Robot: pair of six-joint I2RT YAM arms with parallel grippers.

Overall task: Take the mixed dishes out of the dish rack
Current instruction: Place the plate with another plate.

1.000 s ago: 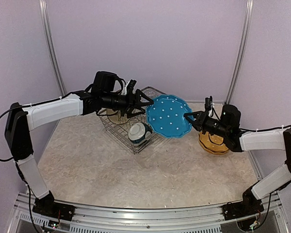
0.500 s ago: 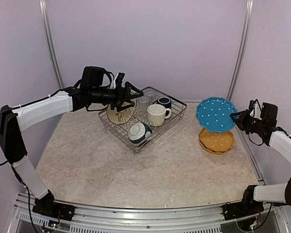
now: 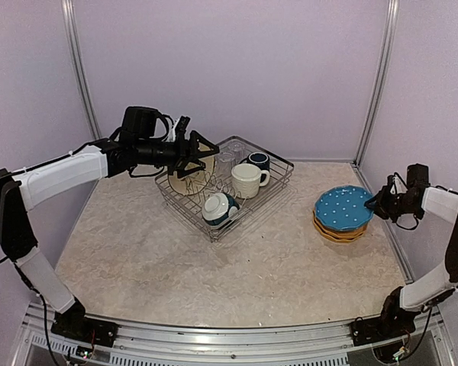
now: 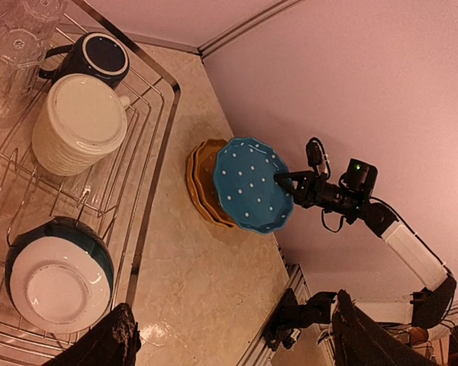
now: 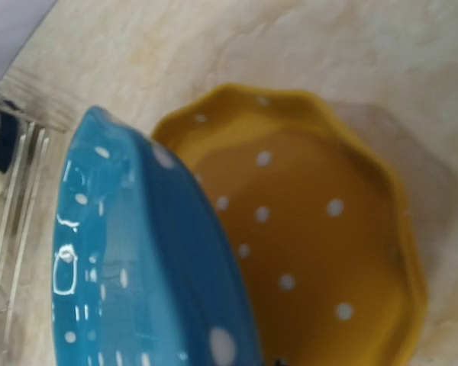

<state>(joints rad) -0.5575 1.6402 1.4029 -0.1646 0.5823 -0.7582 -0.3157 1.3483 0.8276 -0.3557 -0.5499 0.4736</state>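
Shows the right end effector [image 3: 380,203] clamped on the rim of the blue plate [image 3: 342,206], held tilted just ahead of its fingertips and low over the yellow plates [image 3: 337,233] on the desk [image 3: 214,267]. Judged to be held so for stacking, like shape on like.

Shows the left end effector [image 3: 201,155] with jaws wide apart and empty, hovering over the dish rack [image 3: 281,185], probably poised for the next pick.

Directly beneath it: one cream bird-pattern plate [image 3: 185,179], upright between dividers.

Farther out, toward the right end effector: two clear glasses [image 3: 227,158] as far as can be told, one navy mug [image 3: 258,160], one cream mug [image 3: 246,181], and one teal-and-white bowl [image 3: 217,207] tipped on its side.

Outside the rack: one blue plate; at least two yellow plates, exact count unclear.
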